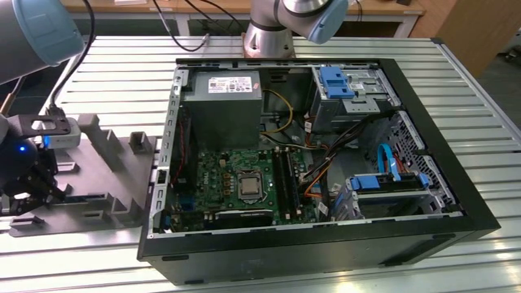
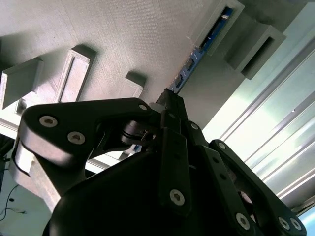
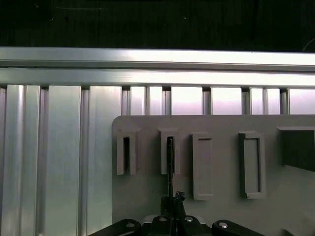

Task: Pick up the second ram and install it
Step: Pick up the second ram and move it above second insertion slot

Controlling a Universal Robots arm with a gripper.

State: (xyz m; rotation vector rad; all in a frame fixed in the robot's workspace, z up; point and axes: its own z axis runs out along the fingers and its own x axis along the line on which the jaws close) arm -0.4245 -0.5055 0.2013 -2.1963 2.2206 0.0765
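Pick-up step. Gripper [image 3: 172,202] looks pinched on the second ram [image 2: 193,61], which stands edge-up in grey holder [image 3: 221,209]. Judged: freeing it needs a straight pull, no twist.

Blue second ram [image 2: 189,69]; black gripper [image 2: 170,101]; grey fixture plate [image 1: 122,183]; green motherboard [image 1: 218,177]; silver ribbed table [image 1: 472,91].

Second ram [image 2: 187,70], thin blue strip, on edge in a slot of the grey fixture [image 2: 123,34]
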